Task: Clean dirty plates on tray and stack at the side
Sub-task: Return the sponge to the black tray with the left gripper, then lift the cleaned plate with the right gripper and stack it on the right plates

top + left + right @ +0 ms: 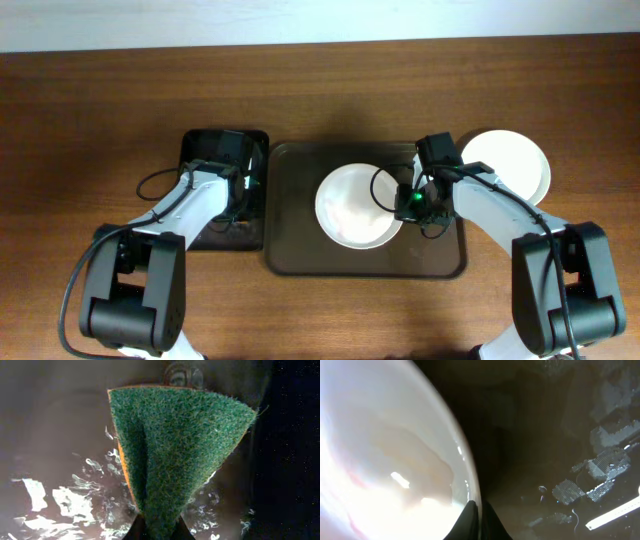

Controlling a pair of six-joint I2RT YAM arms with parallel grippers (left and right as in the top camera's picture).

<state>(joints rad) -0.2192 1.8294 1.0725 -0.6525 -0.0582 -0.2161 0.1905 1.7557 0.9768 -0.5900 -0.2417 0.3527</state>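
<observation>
My right gripper (479,507) pinches only the thin rim of the plate (385,460), so I fear it can slip onto the tray (300,250), while my left gripper (157,525) holds the sponge (175,450) squeezed.

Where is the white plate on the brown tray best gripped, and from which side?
Pinch the right rim of the white plate, coming from the right, where the right gripper sits. It lies flat and shallow on the tray, so only its thin edge offers a hold.
</observation>
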